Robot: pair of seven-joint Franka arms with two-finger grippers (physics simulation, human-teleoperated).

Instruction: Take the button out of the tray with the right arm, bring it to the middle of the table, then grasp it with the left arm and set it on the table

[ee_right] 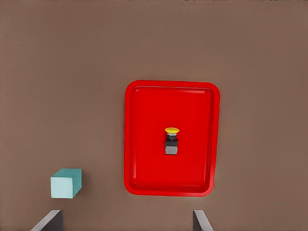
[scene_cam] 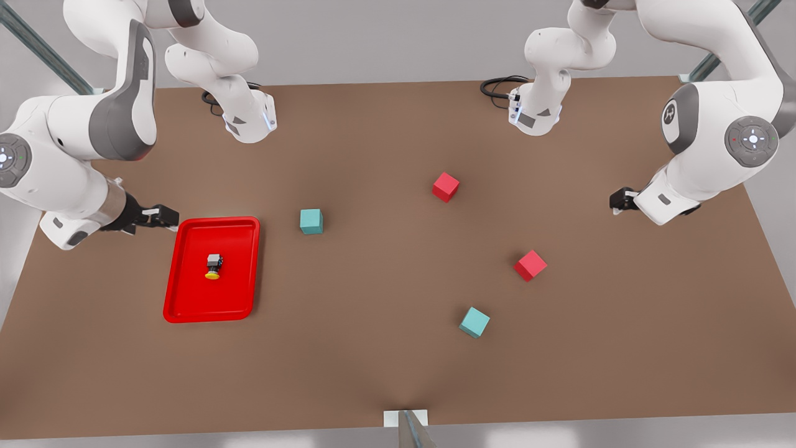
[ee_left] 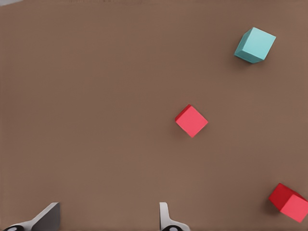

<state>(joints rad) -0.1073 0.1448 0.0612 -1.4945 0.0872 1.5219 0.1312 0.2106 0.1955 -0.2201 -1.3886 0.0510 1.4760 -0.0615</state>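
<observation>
The button [scene_cam: 213, 267] lay on its side mid-tray [scene_cam: 186, 298]. Right hand [scene_cam: 163, 216] hovered spread open beside the tray; left hand [scene_cam: 622, 200] waited open, well apart over bare surface [scene_cam: 373, 348].

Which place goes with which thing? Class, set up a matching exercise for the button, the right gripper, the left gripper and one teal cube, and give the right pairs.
Things:
1. button
2. right gripper
3. left gripper
4. teal cube

Places:
A. on the table, just off the tray's side toward the middle
B. by the table edge at the front view's right, near the red cubes
C. lying inside the red tray
D. beside the tray's far corner, at the front view's left

Pairs: 1-C, 2-D, 3-B, 4-A
</observation>
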